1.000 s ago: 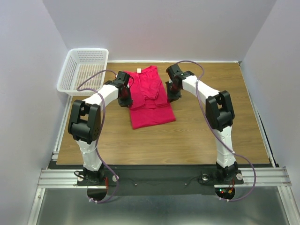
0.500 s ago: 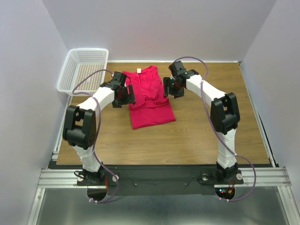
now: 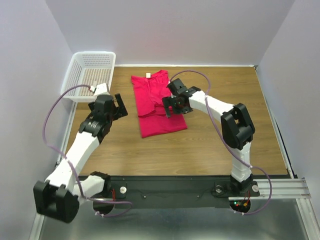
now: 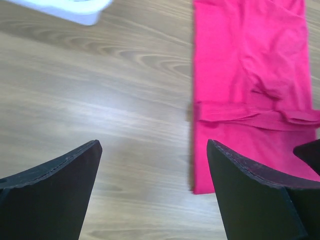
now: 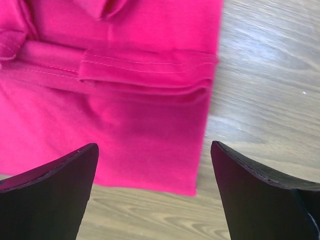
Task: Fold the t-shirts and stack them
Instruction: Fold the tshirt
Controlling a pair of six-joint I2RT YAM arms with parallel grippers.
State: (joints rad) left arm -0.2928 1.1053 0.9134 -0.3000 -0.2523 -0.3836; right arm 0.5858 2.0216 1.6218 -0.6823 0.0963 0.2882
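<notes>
A crimson-pink t-shirt point(image 3: 156, 102) lies flat on the wooden table, its sides folded in to a long narrow shape, with a small white neck label point(image 3: 148, 75) at the far end. My left gripper point(image 3: 121, 106) is open over bare wood, left of the shirt and apart from it. The left wrist view has the t-shirt point(image 4: 250, 75) to the right of the left gripper point(image 4: 152, 192). My right gripper point(image 3: 169, 106) hangs open over the shirt's right side. Through the right wrist view, the right gripper point(image 5: 155, 192) spans the t-shirt's point(image 5: 125, 100) near right corner, holding nothing.
A white mesh basket point(image 3: 90, 75) stands at the table's far left corner; its corner point(image 4: 75, 7) shows at the top of the left wrist view. Bare wood point(image 3: 235, 95) stretches right of the shirt. Grey walls close in the table on three sides.
Both grippers have opened and let go of the shirt. The left arm has drawn back to the left, off the cloth. The right gripper has shifted left and nearer, over the shirt's right side.
</notes>
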